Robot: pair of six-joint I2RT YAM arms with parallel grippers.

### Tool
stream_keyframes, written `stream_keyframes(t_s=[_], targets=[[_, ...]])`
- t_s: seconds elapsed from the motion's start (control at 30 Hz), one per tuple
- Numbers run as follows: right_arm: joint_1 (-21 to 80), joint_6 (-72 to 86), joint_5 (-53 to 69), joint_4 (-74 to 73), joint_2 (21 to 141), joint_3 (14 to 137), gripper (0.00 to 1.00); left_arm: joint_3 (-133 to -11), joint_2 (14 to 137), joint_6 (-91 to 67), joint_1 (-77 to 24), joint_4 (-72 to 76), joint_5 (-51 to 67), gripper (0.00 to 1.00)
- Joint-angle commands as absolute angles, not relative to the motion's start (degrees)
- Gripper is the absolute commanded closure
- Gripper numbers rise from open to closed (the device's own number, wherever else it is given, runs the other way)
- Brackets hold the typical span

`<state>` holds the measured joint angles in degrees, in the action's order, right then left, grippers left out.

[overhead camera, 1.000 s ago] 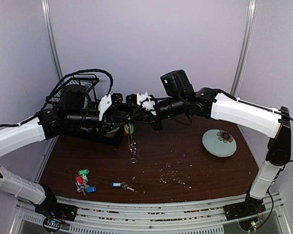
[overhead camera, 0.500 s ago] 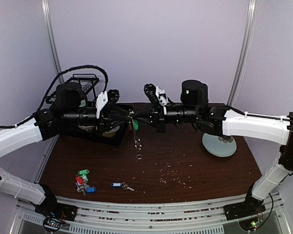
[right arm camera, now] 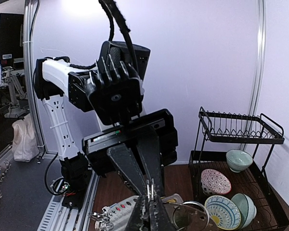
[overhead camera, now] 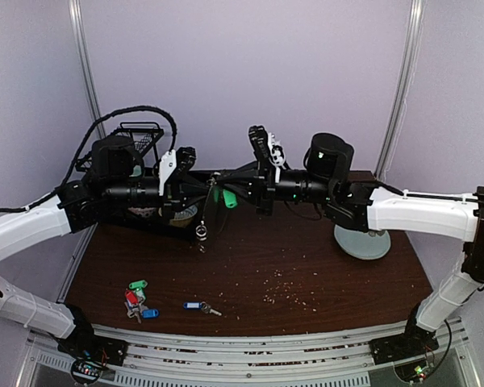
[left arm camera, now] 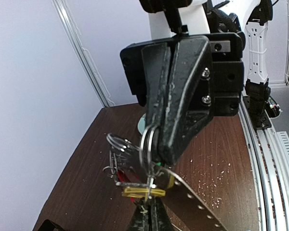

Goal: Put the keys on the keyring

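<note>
I judge the job begun but mostly unfinished. The keyring (overhead camera: 202,231) is off the worktop (overhead camera: 323,274) and hangs in the air between my left tool (overhead camera: 202,192) and my right tool (overhead camera: 224,192), which meet nose to nose above the back of the worktop. Some tags already ride on it: a green tag (overhead camera: 226,198) up by the fingers, and a tan-yellow tag (left arm camera: 137,191) and a red tag (left arm camera: 129,183) that show in the left wrist view. What is left lies near my left base. There is a cluster of keys (overhead camera: 137,298) with green, red and blue tags, and apart from it to the right a single blue-tagged key (overhead camera: 200,307). None of these is threaded.

My right tool is closed on the wire rings (left arm camera: 147,139) of the bunch, with the loops pinched between its fingers. My left tool is closed too, at the top of the bunch. The view there is cramped, so I can't tell whether it pinches the ring itself or only the tan-yellow tag.

From above, the bunch hangs lengthwise straight down from the pinch, and its lowest small ring points at the worktop without touching it. In the left wrist view the flat band (left arm camera: 192,202) with its row of holes runs from the pinch toward the lower right, close to edge-on. So I take the long axis as near vertical, leaning a little toward my left tool.
</note>
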<state>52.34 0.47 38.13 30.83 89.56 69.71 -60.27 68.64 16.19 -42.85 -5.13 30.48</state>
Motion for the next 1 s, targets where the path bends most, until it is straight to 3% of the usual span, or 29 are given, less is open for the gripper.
stream_keyframes(t_s=[0.0, 0.3, 0.5, 0.67, 0.97], targets=[[52.79, 4.73, 38.00, 39.87, 90.11, 69.11, 1.00, -59.56, 69.31, 15.21, -42.89, -1.14, 30.97, 0.97], [52.49, 7.47, 37.97, 44.63, 91.01, 67.67, 1.00, -60.70, 67.40, 16.32, -42.90, -3.10, 31.28, 0.96], [52.19, 7.07, 38.13, 44.15, 91.25, 66.90, 1.00, -58.42, 60.62, 19.98, -41.87, -2.67, 29.40, 0.83], [52.78, 8.26, 36.51, 47.53, 92.29, 65.88, 1.00, -57.46, 61.63, 12.98, -41.23, 3.69, 34.00, 0.70], [53.29, 8.50, 36.49, 48.37, 92.49, 65.64, 1.00, -59.41, 66.47, 10.22, -41.28, 2.91, 36.25, 0.76]])
